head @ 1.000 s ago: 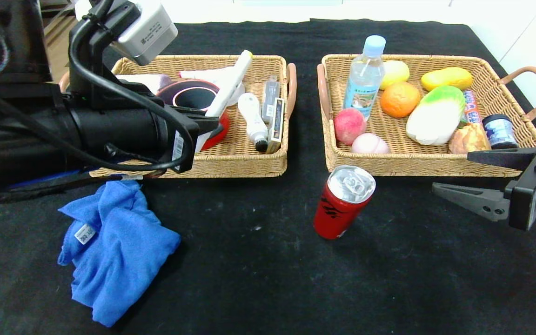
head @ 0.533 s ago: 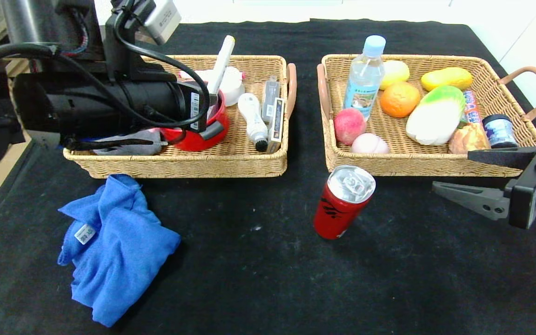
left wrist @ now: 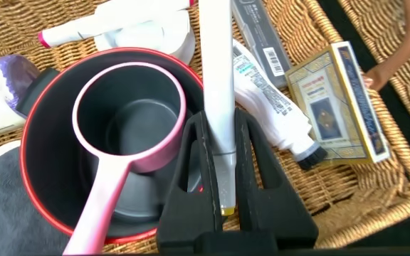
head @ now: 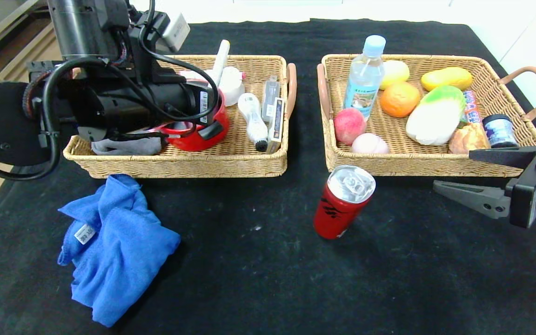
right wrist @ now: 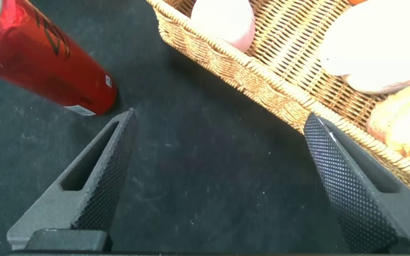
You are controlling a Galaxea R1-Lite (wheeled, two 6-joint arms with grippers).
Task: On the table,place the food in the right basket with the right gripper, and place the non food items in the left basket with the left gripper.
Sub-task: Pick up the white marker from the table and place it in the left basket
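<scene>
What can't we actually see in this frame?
- Head view: left claw tips and the white tube grip, hidden by the arm.
- Head view: left basket rear-left contents, behind the arm.
- Left wrist view: tube's far end, cut by the edge.
- Right wrist view: red can top, cut off.

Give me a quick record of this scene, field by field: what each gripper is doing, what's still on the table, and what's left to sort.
left gripper: shut on white pen, over left basket
right gripper: open, beside right basket
on table: red can, upright; blue cloth
left to sort: red can, blue cloth
</scene>
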